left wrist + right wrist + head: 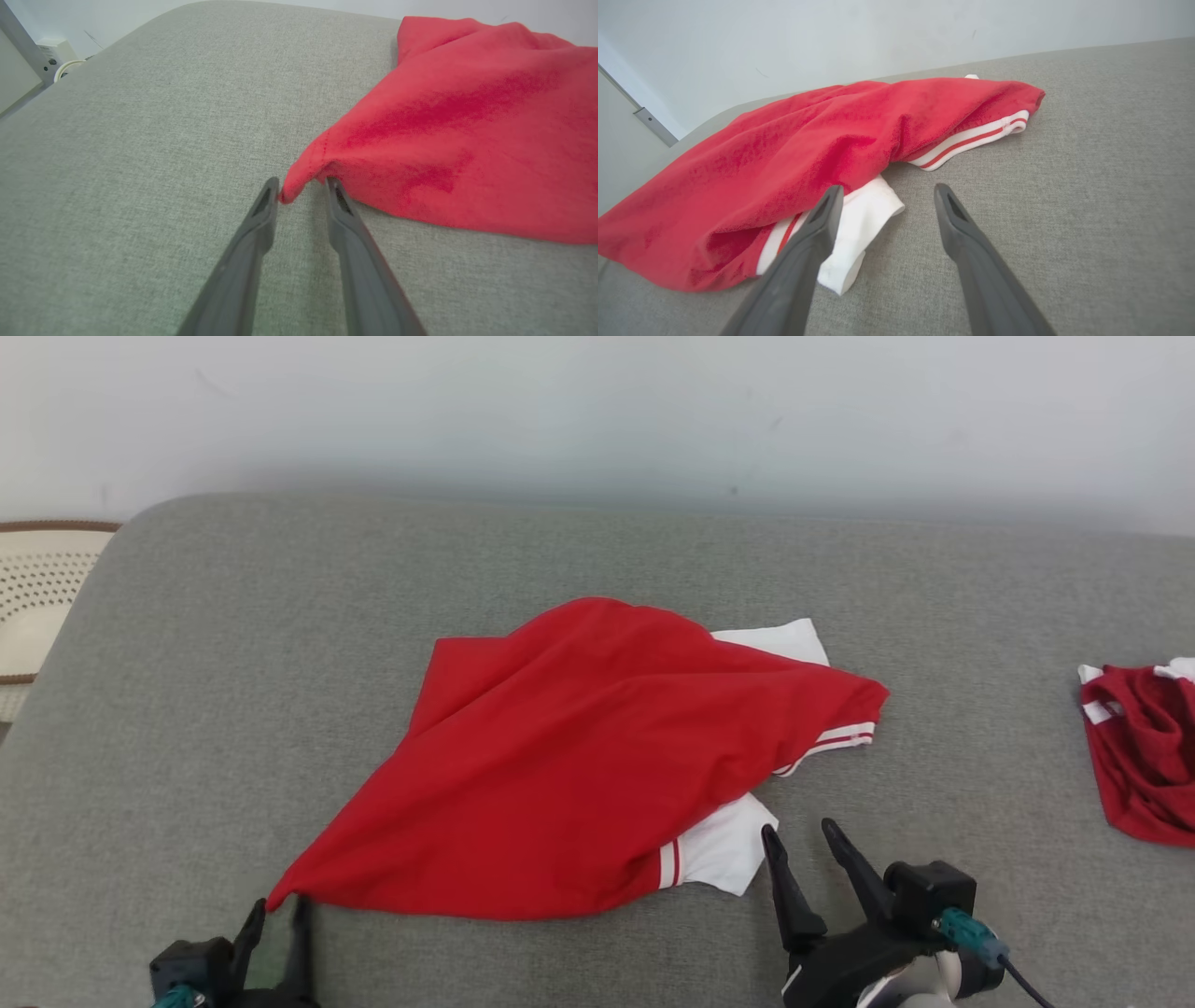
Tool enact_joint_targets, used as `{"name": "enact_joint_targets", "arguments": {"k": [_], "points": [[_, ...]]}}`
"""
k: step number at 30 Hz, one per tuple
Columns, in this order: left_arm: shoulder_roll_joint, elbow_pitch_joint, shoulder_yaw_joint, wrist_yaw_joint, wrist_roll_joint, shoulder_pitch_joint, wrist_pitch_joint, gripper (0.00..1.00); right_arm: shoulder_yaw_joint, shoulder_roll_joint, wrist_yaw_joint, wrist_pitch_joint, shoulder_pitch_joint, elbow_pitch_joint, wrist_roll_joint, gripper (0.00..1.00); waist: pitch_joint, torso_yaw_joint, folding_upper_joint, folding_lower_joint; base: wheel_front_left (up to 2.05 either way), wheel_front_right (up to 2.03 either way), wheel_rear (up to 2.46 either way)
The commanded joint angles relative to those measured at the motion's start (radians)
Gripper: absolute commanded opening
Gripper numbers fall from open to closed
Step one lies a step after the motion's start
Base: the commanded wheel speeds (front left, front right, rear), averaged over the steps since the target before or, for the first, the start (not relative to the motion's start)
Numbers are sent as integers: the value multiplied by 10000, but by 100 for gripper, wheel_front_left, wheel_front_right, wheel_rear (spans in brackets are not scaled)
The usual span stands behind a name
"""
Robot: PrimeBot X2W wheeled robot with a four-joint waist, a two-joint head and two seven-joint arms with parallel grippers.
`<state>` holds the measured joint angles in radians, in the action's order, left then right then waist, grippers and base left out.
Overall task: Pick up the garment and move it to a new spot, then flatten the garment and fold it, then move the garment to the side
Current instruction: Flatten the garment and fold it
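Under everything: grey padded surface (pixel 280 616), with the red garment (pixel 579 756) in the middle of it, not flat. One big red flap is folded diagonally over the body and white sleeves poke out from under it.

- Biggest risk: a pull on one corner drags the whole heap instead of unfolding it. The flap looks loose over the lower layers, so they'd likely bunch further.
- Well right of the garment lies a second red garment (pixel 1144 756). Moving ours that way could tangle the two or get the wrong one grabbed.
- Well left of the garment sits a pale woven basket (pixel 37 597). Not a concern.
- Right hand (pixel 798 829) is spread wide and empty, just right of the garment's near white sleeve (pixel 724 845). Closing here could catch the sleeve alone, and then only the sleeve stretches out.
- Left hand (pixel 278 907) is at the garment's near-left corner (pixel 292 191). Fingers are narrowly parted with the corner tip between them, touching but not pinched. Any lift or pull now and the cloth slips free. That corner is the garment's nearest point to the robot, so a slack tug could also just fold it under.
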<state>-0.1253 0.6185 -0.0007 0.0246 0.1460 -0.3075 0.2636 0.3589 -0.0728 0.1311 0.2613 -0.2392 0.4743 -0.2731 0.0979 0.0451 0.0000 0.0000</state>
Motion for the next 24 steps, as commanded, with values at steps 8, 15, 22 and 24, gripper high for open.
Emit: {"name": "enact_joint_targets", "arguments": {"k": [8,15,22,24], "points": [[562,-529,-212,345,-286,220,11,100,-463,68,-4,33,-953,1307,252,100,148,925,0,0,0,0,0],[727,-1375,-671,583,-247,253,11,100,-1066,121,-4,30,-1485,2957,375,0,106,1225,0,0,0,0,0],[741,-2065,-1326,566,330,196,11,100,-1794,61,-4,31,-891,1739,413,0,23,738,0,0,0,0,0],[741,-2208,-1576,526,429,155,11,100,-1906,-2,-4,31,-494,1155,397,0,-35,485,0,0,0,0,0]]}}
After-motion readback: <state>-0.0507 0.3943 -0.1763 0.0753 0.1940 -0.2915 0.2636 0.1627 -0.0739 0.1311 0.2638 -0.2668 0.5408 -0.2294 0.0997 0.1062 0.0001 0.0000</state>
